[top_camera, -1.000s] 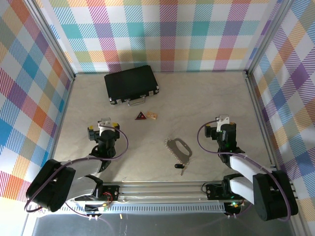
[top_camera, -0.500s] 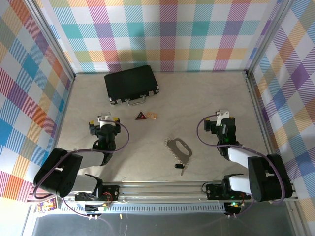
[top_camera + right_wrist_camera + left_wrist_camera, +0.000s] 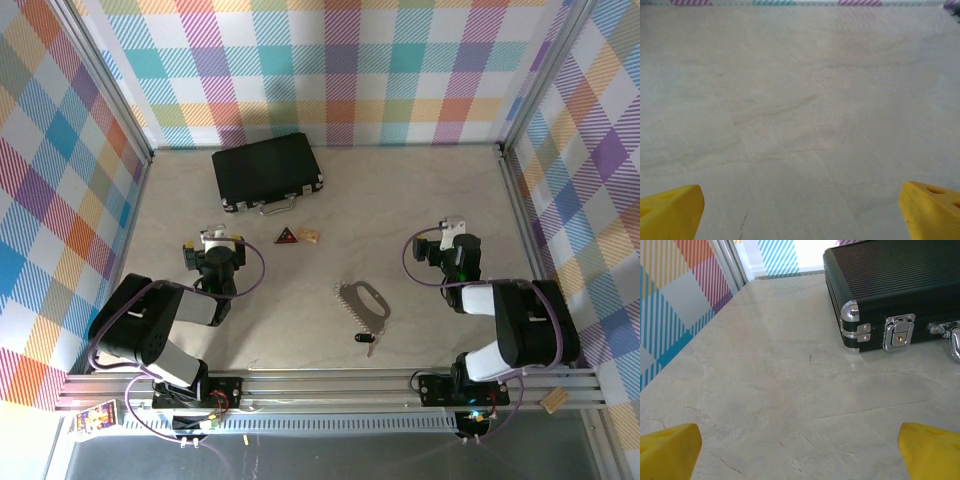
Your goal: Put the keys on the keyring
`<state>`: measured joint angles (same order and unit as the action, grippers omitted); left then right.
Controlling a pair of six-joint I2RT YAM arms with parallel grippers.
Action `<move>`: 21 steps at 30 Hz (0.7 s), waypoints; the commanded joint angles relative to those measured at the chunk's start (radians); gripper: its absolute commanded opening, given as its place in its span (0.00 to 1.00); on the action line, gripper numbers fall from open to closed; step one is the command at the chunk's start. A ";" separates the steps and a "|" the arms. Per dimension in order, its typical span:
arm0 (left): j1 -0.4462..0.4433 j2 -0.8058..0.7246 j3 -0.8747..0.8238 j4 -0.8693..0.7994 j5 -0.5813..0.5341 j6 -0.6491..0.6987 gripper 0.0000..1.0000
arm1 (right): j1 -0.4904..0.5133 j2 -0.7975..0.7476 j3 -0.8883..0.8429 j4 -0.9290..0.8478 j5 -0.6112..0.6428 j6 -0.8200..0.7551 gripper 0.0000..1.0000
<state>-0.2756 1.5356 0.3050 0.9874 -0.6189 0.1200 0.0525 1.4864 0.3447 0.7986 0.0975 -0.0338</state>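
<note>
The left jaws and the right jaws both stand wide apart and empty over the pale marbled tabletop (image 3: 430, 180). The keyring (image 3: 368, 300), a thin silver oval with a bead chain, lies between the arms, back toward their bases and nearer the right arm, its long axis slanting far-left to near-right. The tiny black-headed key (image 3: 361, 340) lies just beside its near end.

You're in a robot lab cell: a marble-look tabletop (image 3: 420, 200) boxed in by plaid-printed walls (image 3: 340, 70) on aluminium posts (image 3: 108, 85), a mounting rail (image 3: 330, 385) along its near edge.
</note>
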 commanded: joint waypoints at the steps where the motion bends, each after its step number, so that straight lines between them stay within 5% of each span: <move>1: 0.018 -0.002 0.016 0.058 0.033 -0.018 1.00 | -0.010 0.026 0.023 0.093 -0.042 0.031 0.99; 21: 0.115 -0.007 0.059 -0.066 0.225 -0.089 1.00 | -0.043 0.053 0.061 0.048 -0.093 0.052 0.99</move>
<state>-0.1822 1.5352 0.3553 0.9180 -0.4591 0.0593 0.0139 1.5349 0.3969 0.8284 0.0277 0.0074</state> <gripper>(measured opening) 0.998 0.990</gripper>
